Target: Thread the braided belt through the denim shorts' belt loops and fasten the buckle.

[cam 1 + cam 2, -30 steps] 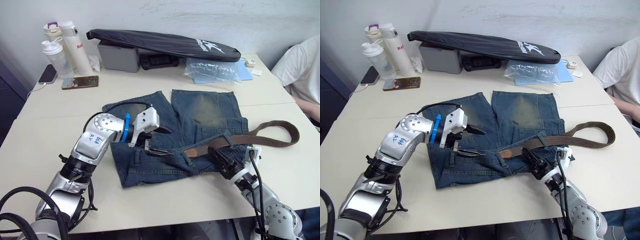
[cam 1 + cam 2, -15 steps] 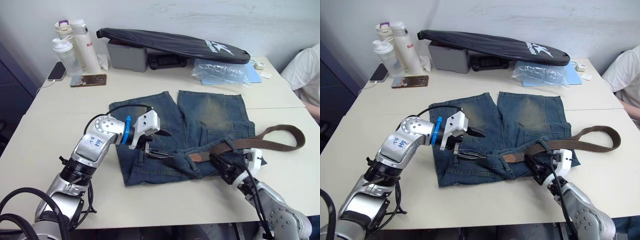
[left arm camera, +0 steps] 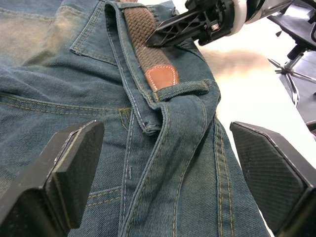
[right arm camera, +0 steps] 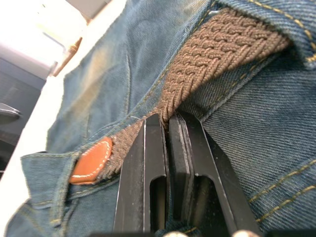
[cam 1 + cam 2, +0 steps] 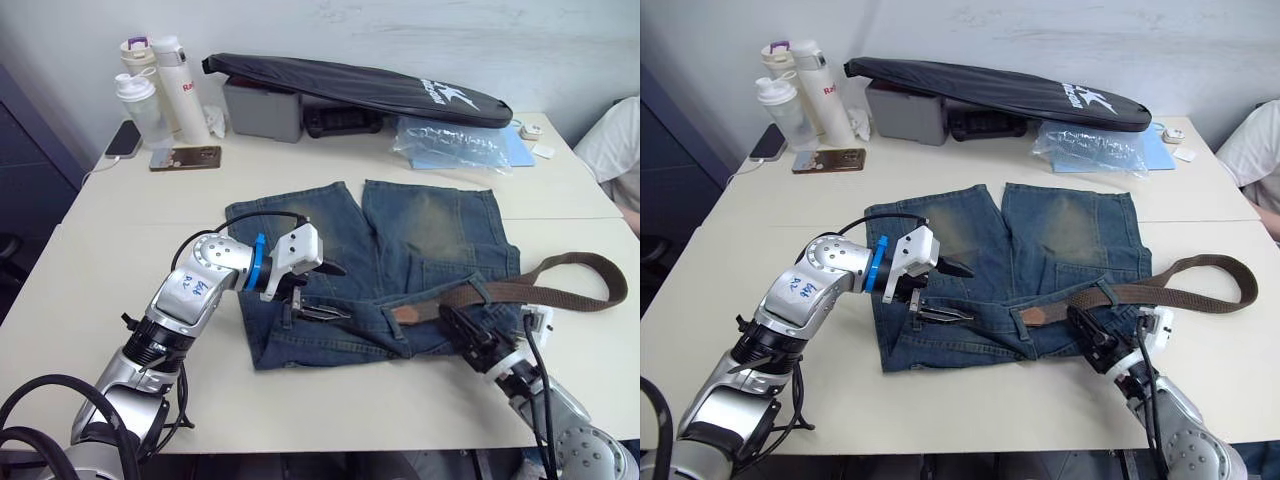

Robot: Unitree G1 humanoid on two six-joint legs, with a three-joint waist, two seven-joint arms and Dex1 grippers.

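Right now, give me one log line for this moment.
left claw open over denim shorts | right claw shut on braided belt | tan tip at belt loop

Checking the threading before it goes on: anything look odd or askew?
Only the waistband: the denim shorts are rumpled and folded over where the braided belt's tan tip meets a belt loop. Nothing looks damaged.

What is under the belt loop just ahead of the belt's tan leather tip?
Only denim waistband shows under that belt loop. The braided belt's tan tip stops at its edge, not yet through. Whether the tip's very end is tucked beneath is hidden.
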